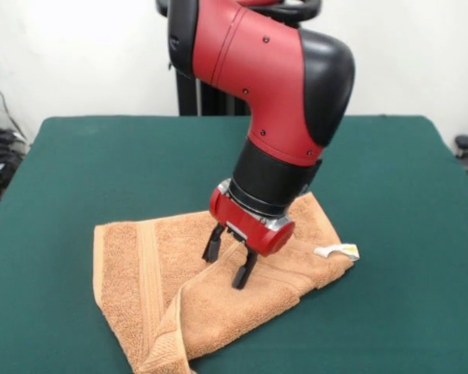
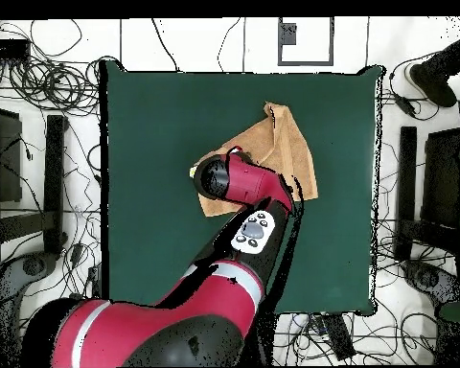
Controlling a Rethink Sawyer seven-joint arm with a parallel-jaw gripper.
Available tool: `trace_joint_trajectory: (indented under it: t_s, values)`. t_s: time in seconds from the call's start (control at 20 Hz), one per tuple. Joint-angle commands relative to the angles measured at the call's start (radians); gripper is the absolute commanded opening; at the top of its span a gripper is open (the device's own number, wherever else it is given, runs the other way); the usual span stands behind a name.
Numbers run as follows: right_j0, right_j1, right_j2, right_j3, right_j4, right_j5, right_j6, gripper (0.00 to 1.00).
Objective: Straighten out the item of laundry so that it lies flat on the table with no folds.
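The orange-tan terry towel (image 1: 218, 292) lies on the dark green table (image 1: 78, 171) near its front edge, with one corner folded over toward the front and a woven band along its left part. Its small white tag (image 1: 337, 252) sticks out at the right. In the overhead view the towel (image 2: 289, 144) shows at the table's middle, partly hidden under the arm. My gripper (image 1: 228, 261) hangs just above the towel's middle with its two black fingers (image 1: 214, 245) apart and nothing between them. In the overhead view the arm's wrist hides the gripper.
The red and black arm (image 2: 239, 182) reaches over the table from the robot's base. Cables and equipment lie on the floor around the table (image 2: 157, 115). A dark shoe-like shape (image 2: 435, 81) shows at the overhead view's upper right.
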Motion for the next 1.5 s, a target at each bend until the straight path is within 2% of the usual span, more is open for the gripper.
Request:
trace_joint_trajectory:
  t_s: [0.05, 0.4, 0.45, 0.6, 0.95, 1.25, 1.4, 1.5]
  values:
    - [-0.012, 0.093, 0.132, 0.085, 0.074, 0.061, 0.22, 1.0]
    - [-0.021, 0.098, 0.157, 0.095, 0.084, 0.029, 0.202, 1.0]
    - [-0.021, 0.097, 0.156, 0.097, 0.084, 0.021, 0.193, 0.0]
    - [-0.029, 0.095, 0.167, 0.101, 0.088, 0.026, 0.188, 0.0]
    - [-0.018, 0.107, 0.164, 0.11, 0.102, -0.054, 0.21, 0.0]
    - [0.029, 0.133, 0.092, 0.079, 0.118, -0.023, 0.233, 0.0]
    - [0.046, 0.135, 0.065, 0.065, 0.12, -0.046, 0.236, 0.0]
    - [0.037, 0.128, 0.072, 0.052, 0.114, -0.043, 0.216, 0.0]
